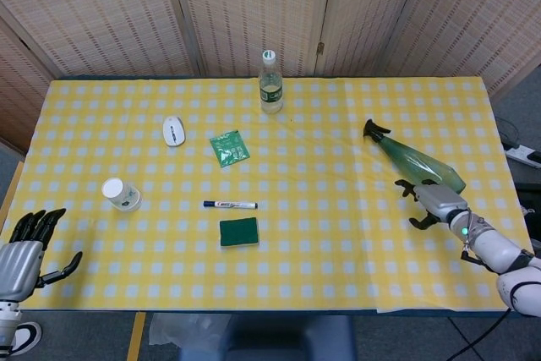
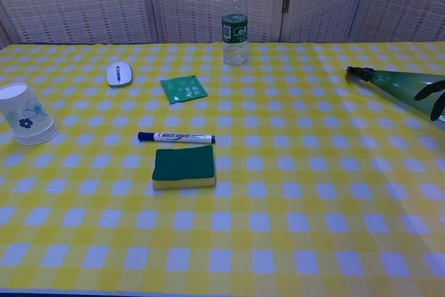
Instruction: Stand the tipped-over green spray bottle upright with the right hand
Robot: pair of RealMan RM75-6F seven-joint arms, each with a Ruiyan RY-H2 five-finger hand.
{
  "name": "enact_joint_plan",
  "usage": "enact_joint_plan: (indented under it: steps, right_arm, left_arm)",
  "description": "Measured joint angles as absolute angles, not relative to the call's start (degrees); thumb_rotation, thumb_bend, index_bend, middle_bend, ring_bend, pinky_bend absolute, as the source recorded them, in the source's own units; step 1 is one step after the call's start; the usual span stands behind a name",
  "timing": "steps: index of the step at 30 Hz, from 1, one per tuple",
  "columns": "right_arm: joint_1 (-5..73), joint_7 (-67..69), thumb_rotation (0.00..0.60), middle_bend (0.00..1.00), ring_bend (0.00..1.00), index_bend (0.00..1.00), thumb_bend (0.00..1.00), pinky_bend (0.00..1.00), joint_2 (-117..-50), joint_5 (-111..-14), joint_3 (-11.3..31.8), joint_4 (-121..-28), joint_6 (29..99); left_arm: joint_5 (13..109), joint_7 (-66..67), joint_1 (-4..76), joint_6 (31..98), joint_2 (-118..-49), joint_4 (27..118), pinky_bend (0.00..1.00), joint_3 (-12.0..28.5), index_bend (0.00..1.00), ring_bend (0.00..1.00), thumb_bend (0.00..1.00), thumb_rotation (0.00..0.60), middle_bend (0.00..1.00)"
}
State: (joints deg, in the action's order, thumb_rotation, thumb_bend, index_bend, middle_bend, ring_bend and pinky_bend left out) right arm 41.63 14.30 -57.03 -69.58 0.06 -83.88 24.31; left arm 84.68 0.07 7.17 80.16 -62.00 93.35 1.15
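Note:
The green spray bottle (image 1: 414, 161) lies on its side on the yellow checked cloth at the right, its black nozzle pointing up-left and its wide base toward the right edge. My right hand (image 1: 433, 201) sits at the base end, fingers spread, touching or just beside the bottle; I cannot tell which. In the chest view the bottle (image 2: 400, 83) runs off the right border, and only dark fingertips of the right hand (image 2: 434, 95) show over it. My left hand (image 1: 24, 251) hangs open off the table's front left corner.
A water bottle (image 1: 270, 82) stands at the back centre. A mouse (image 1: 173, 130), a green packet (image 1: 228, 148), a marker (image 1: 230, 205), a green sponge (image 1: 238, 232) and an upside-down paper cup (image 1: 121, 194) lie across the left and middle. The table's right edge is close to the right hand.

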Motion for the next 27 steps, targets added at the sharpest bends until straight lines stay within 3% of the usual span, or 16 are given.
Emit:
enact_joint_plan:
  steps: [11, 16, 21, 27]
  right_arm:
    - [40.75, 16.94, 0.6, 0.22, 0.26, 0.0, 0.45, 0.05, -55.36, -64.94, 2.98, -85.08, 27.08]
    - [40.63, 11.21, 0.6, 0.07, 0.13, 0.0, 0.44, 0.04, -54.91, -61.41, 3.79, -87.43, 31.38]
    - [41.87, 3.0, 0.6, 0.0, 0.06, 0.0, 0.41, 0.04, -56.06, -51.72, 3.3, -88.91, 34.88]
    - [45.39, -9.31, 0.6, 0.02, 0.09, 0.0, 0.4, 0.04, -59.49, -34.85, 2.4, -89.73, 41.86]
  left_arm:
    - [85.21, -0.43, 6.92, 80.79, -61.63, 93.84, 0.0, 1.02, 0.0, 0.09, 0.35, 0.168, 0.15]
    - [86.51, -0.55, 6.65, 81.78, -61.35, 94.54, 0.0, 0.65, 0.0, 0.09, 0.35, 0.171, 0.15]
    - [86.11, -2.37, 6.71, 81.35, -60.96, 94.23, 0.0, 0.72, 0.0, 0.09, 0.35, 0.172, 0.15]
    - [86.51, -7.66, 6.46, 82.04, -59.52, 93.86, 0.0, 0.89, 0.0, 0.09, 0.35, 0.17, 0.15]
